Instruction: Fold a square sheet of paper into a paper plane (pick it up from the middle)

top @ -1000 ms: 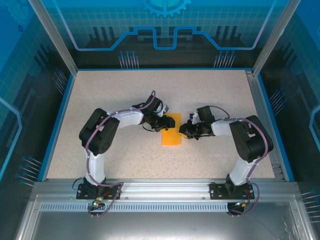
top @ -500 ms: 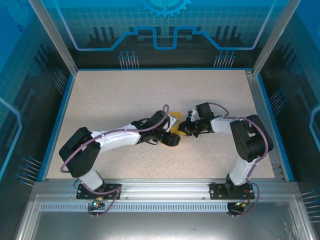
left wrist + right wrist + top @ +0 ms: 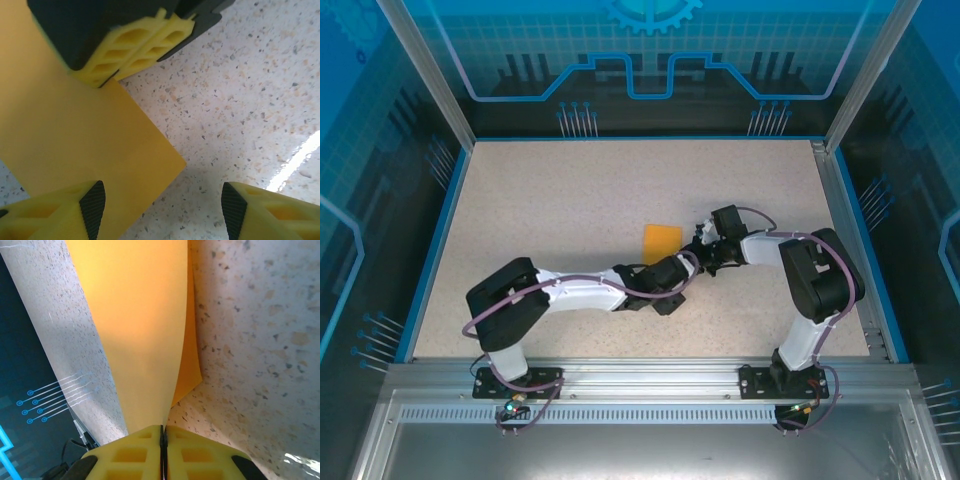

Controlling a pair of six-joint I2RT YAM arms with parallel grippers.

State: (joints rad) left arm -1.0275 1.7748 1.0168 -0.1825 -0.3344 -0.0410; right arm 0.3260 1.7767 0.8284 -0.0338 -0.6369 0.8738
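The speckled table [image 3: 540, 200] carries both arms. The left arm [image 3: 580, 293] reaches low across the near half toward the centre. The right arm [image 3: 810, 270] bends in from the right side, its wrist pointing left.

The square sheet of paper [image 3: 660, 240] lies near the table centre, just beyond the left arm's wrist and directly left of the right arm's tip. In the right wrist view two orange-yellow layers show, the upper one raised off the surface.

The right gripper [image 3: 162, 432] has its jaws pressed together on the near edge of the paper, which runs away from the fingertips.

The left gripper [image 3: 160, 212] has its jaws apart and grips nothing. One fingertip [image 3: 92, 207] is over the paper's corner region, and the other [image 3: 232, 210] is over bare table. The right gripper's closed fingers show on the paper's right edge.
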